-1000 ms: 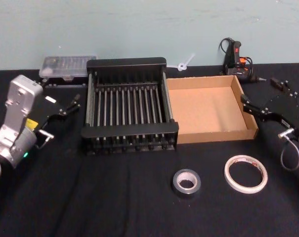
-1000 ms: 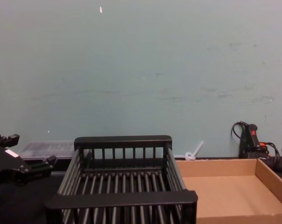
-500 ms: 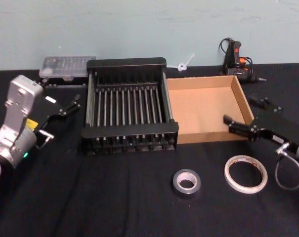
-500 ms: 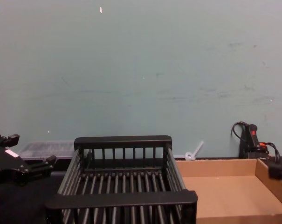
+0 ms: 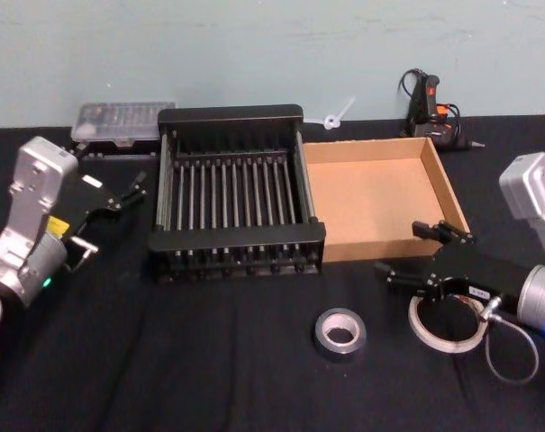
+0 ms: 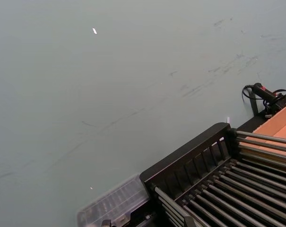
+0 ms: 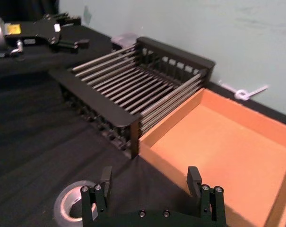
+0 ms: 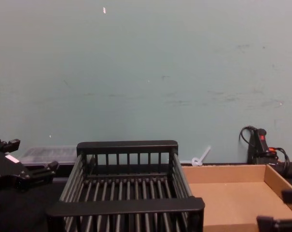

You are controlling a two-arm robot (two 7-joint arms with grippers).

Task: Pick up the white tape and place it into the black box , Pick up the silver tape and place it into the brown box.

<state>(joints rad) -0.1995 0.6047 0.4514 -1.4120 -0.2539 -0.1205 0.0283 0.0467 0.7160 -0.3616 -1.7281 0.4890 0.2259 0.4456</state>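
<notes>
Right claw (image 5: 422, 255), fingers spread wide, sits over the white tape (image 5: 449, 326), just beside the brown box (image 5: 378, 200). Left claw (image 5: 128, 191) open, idle beside the black box (image 5: 231, 187).

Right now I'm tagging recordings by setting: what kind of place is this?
Probably a lab or workshop bench: a black-covered table against a bare pale green wall, with a glue gun and a clear parts case at the back.

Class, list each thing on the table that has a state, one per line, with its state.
White tape: flat on the table, partly under the right gripper.
Silver tape: flat on the table, untouched.
Black box: empty.
Brown box: empty.
Right gripper: open, over the white tape.
Left gripper: parked left of the black box.
</notes>
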